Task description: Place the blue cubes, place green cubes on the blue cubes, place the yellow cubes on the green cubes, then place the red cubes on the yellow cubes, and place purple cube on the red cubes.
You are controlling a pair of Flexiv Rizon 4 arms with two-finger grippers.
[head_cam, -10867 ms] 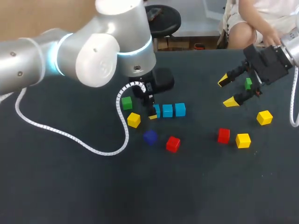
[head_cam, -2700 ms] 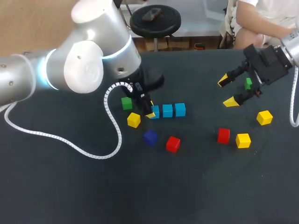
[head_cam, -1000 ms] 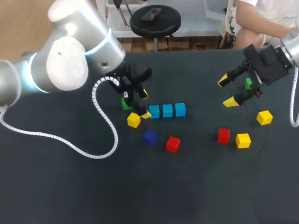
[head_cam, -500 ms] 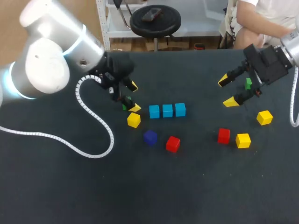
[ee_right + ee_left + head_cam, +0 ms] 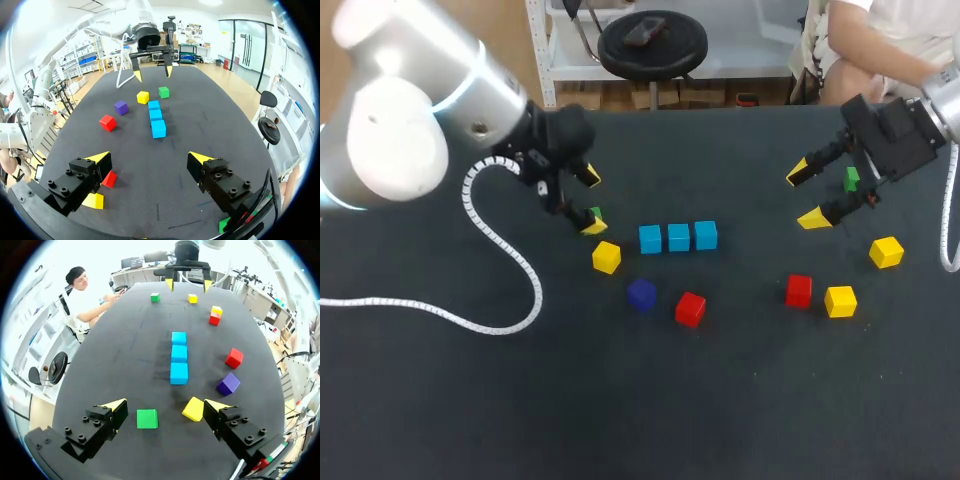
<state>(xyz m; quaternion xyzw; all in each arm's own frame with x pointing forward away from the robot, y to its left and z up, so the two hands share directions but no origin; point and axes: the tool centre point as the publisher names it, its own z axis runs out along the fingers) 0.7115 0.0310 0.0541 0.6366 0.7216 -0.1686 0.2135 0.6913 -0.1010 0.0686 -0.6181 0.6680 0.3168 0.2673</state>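
In the left wrist view, the left gripper (image 5: 165, 407) is hanging wide open and holding nothing. A green cube (image 5: 147, 418) is lying on the table (image 5: 115, 355) between its two fingers, not touching either one. A yellow cube (image 5: 194, 409) is sitting just beside one finger, and the three blue cubes (image 5: 179, 357) are lying in a row ahead, with small gaps between them. I think the green cube is small, light and hard, so it is not going to squash or break. Its sides are looking smooth, though, so it could slip or tip. The best place to pinch it is on two flat sides across from each other, taking care not to bump the yellow cube. In the right wrist view, the right gripper (image 5: 149, 159) is also open and empty, well apart from the blue row, with a red cube (image 5: 109, 179) and a second yellow cube (image 5: 93, 200) near one finger. In the head view, the purple cube (image 5: 641, 294) is waiting near the blue row. Since a moment ago, the left gripper has been pulling away from the end of the blue row and is now over the green cube, while the right gripper and all the cubes have been staying put.
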